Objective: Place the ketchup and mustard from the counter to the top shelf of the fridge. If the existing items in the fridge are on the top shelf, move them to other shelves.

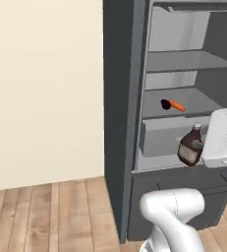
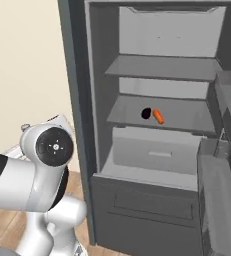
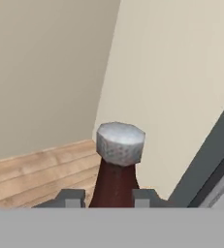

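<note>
**A:** Ketchup [image 1: 190, 147] first: where does it sit relative to the claw [image 3: 106, 197]?

**B:** Right between the fingers. In the hand view the claw is closed on the bottle's dark neck, with the grey cap poking up just past the fingertips [image 3: 72, 197]. In the left base view the bottle hangs at the right edge of the frame, roughly upright with a slight tilt, held in the air in front of the fridge [image 1: 122, 113].

**A:** And the target?

**B:** The top shelf [image 1: 184, 61] lies well above the bottle, toward the upper right of that frame, and a little deeper into the cabinet. So I judge the coming move to be mostly a lift, then a push inward, keeping the bottle's long axis vertical.

**A:** Anything already up there?

**B:** It looks bare. The dark maroon lump [image 2: 146, 113] and the carrot [image 2: 158, 116] lie touching, side by side, on the shelf below it, above the closed drawer [image 2: 152, 155]. I'd say they need no shifting.
</note>
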